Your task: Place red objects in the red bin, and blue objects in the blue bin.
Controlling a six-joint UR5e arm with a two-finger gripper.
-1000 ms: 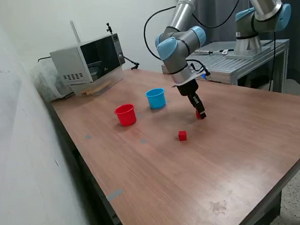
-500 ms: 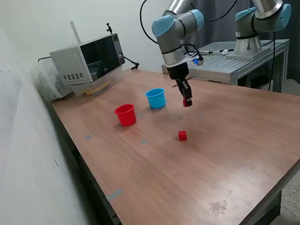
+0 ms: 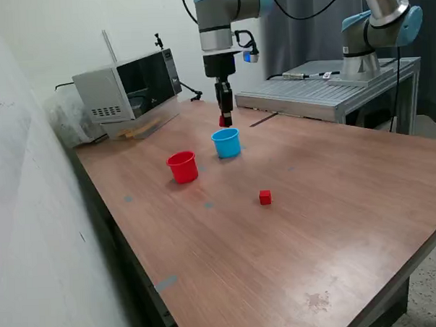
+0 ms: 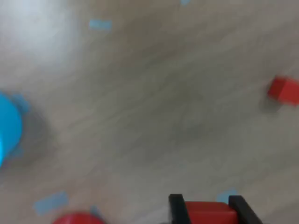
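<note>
On the brown wooden table (image 3: 335, 202), a red cube (image 4: 205, 212) sits clamped between the gripper (image 3: 223, 122)'s fingers in the air to the side of the blue cup (image 3: 226, 143), mid-carry, and looks to need shifting over the red cup (image 3: 182, 166) beside it, while another red cube (image 3: 265, 197) waits nearby.

A microwave (image 3: 132, 93) sits at the wooden table's (image 3: 336, 223) far corner (door shut)
</note>
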